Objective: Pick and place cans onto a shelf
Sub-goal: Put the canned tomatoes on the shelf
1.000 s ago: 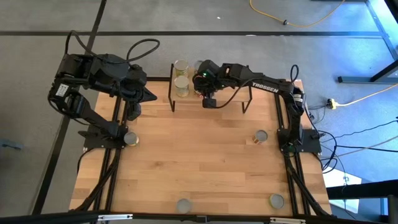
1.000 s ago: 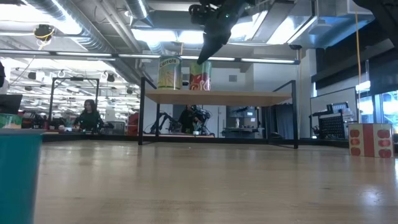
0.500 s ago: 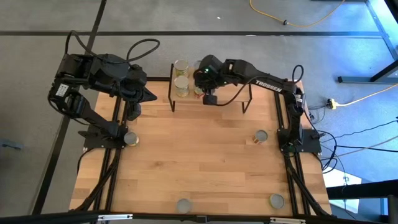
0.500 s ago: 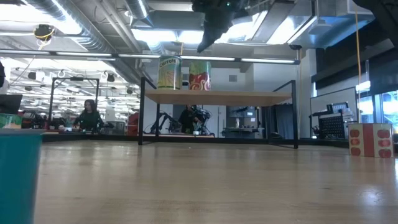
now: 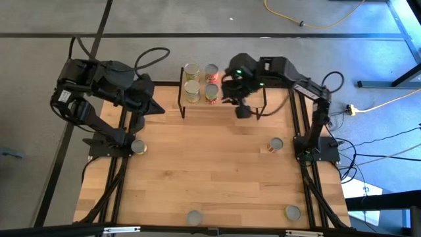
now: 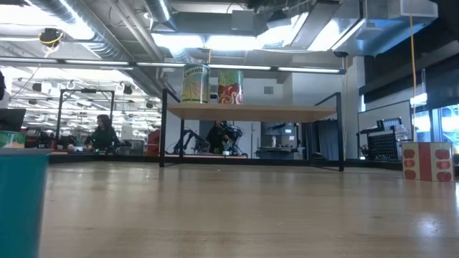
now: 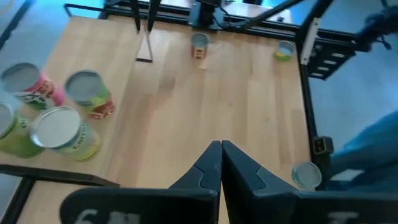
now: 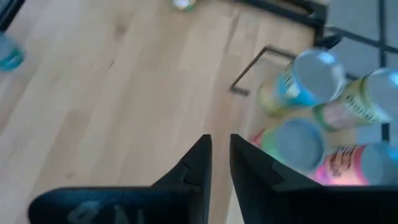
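On the left, the left arm waits over the far left corner of the surface, and its gripper has its fingers pressed together with nothing between them. Near that arm's base a can stands on the surface at its left edge, showing only its silver top from above. Further right, the shelf stands at the far edge of the surface, a light wooden board on thin black legs, and four cans are grouped at its left end in two rows: a yellow-green can and a red-labelled can at the back, another yellow-green can and a red and green can in front. In the low view two of them show upright and side by side on the board. Just right of this group, the right gripper hangs over the shelf, apart from the cans; its fingers stand slightly parted and hold nothing. More cans stand on the surface: one at the near edge in the middle, one with a reddish label towards the right side, and one at the near right corner.
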Robot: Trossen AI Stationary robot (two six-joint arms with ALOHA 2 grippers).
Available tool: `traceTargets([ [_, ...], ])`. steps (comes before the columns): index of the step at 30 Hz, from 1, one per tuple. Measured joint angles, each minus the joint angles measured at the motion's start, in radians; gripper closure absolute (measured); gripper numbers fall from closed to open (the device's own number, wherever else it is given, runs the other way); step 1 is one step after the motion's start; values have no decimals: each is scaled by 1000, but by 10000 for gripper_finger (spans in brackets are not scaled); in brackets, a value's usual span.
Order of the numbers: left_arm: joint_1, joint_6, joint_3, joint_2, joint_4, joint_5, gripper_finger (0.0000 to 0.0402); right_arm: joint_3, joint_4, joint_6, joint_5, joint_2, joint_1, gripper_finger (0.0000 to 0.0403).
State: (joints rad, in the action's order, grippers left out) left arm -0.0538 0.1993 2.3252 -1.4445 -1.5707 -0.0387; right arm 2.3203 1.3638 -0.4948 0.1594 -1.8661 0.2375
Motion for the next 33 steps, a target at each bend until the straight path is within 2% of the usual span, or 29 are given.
traceTargets([
  [4,-55,3,0,0,0,-8,401,0,115,-7,1,54,-30,343],
  [8,-111,43,-50,2,1,-71,401,-1,218,-3,1,109,-58,343],
  [11,-143,97,-119,0,0,-97,401,-7,207,42,7,161,-81,343],
  [17,-226,205,-269,1,36,-102,401,-33,206,71,99,294,-121,343],
  [24,-315,265,-464,1,313,-105,401,-244,208,155,107,487,-189,343],
  [33,-425,530,-673,1,533,-106,401,-530,209,292,104,670,-259,343],
])
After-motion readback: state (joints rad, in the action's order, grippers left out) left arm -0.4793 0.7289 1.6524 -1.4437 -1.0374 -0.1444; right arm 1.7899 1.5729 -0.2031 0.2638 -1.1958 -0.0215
